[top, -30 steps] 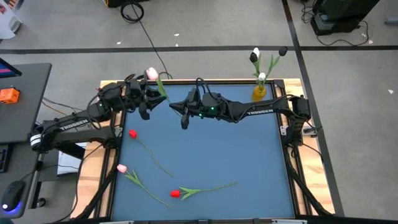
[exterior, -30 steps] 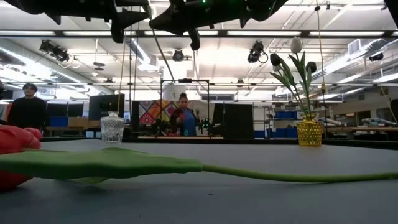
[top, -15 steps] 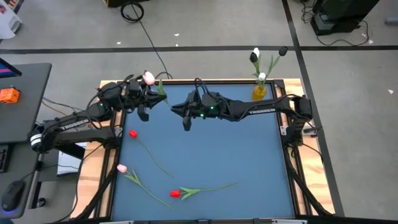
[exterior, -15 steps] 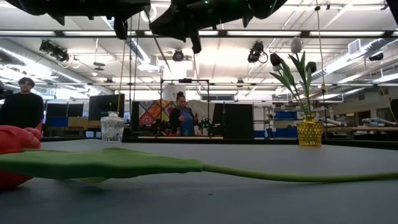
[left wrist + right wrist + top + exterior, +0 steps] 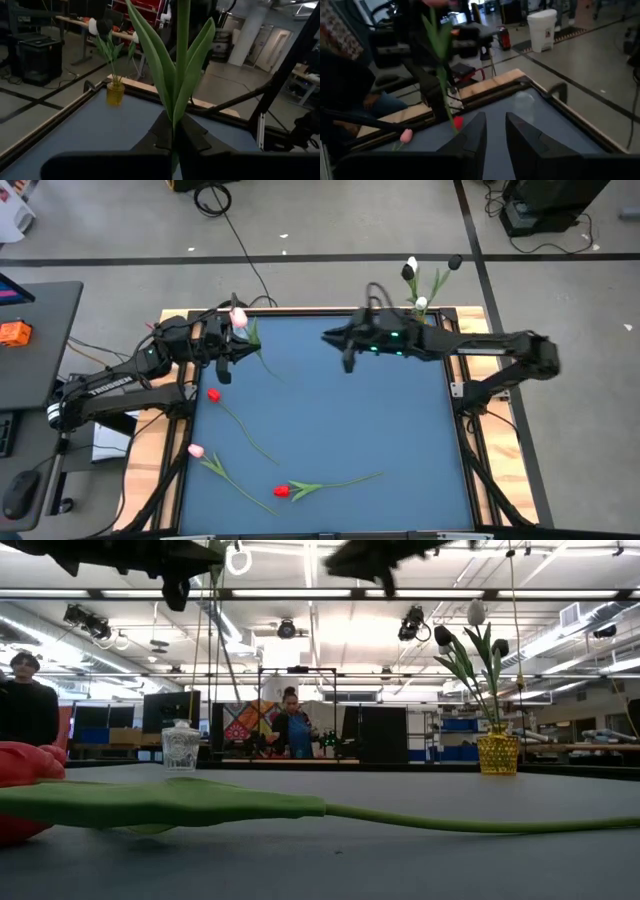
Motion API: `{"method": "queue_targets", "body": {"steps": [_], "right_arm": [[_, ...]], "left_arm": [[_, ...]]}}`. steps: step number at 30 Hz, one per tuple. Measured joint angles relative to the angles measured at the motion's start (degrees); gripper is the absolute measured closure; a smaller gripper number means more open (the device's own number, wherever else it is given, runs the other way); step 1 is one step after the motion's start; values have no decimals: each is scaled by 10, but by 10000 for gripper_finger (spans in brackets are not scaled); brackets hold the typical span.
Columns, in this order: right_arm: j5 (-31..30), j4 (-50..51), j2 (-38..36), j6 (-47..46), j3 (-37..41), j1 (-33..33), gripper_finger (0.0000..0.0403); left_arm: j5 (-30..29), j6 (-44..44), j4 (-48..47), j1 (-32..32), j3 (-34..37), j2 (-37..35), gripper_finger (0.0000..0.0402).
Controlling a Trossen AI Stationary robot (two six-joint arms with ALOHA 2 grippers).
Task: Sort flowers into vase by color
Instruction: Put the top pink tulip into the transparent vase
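Reading: the word TROSSEN shows in white on the left arm [image 5: 105, 387] in the high view; no other writing can be made out.
Left gripper [image 5: 222, 358]: raised over the table's far left corner, fingers closed on the stem of a pink tulip [image 5: 238, 317]; in the left wrist view the stem and two long leaves rise straight up from between the fingers [image 5: 192, 137].
Right gripper [image 5: 347, 352]: over the far middle of the blue table [image 5: 400, 440], fingers a small gap apart, holding nothing.
Yellow vase [image 5: 417, 328]: at the far right corner, holding white and black tulips.
Clear vase [image 5: 181, 748]: stands at the far left in the low view.
Loose flowers: a red tulip [image 5: 213, 395] and a second pink tulip [image 5: 196, 451] lie near the left edge; another red tulip [image 5: 282, 492] lies near the front edge.
Change: the right gripper, which sat just beside the left gripper half a second ago, has drawn away toward the yellow vase side; the pink tulip stays with the left gripper, shifted slightly.
Background: two people stand in the room beyond the table; the one on the left has moved farther left.
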State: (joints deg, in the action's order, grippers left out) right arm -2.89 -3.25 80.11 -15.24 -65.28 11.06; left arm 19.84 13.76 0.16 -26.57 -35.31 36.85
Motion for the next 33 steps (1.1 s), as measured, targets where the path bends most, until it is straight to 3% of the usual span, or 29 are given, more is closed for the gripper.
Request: {"method": "queue_targets", "body": {"steps": [8,14,19,25,33], "right_arm": [[88,-24,-192,-83,209,13,351],[85,-66,-302,-110,311,13,383],[57,-76,-358,-113,368,3,392],[67,-83,-394,-103,422,-3,389],[70,-167,-437,-119,484,-1,389]], "left_arm": [[-1,-61,-7,0,0,0,392],[-1,-75,-21,0,0,0,392],[-1,-75,-43,0,0,0,392],[-1,-76,-70,0,0,0,392],[-1,-76,-69,0,0,0,392]]}}
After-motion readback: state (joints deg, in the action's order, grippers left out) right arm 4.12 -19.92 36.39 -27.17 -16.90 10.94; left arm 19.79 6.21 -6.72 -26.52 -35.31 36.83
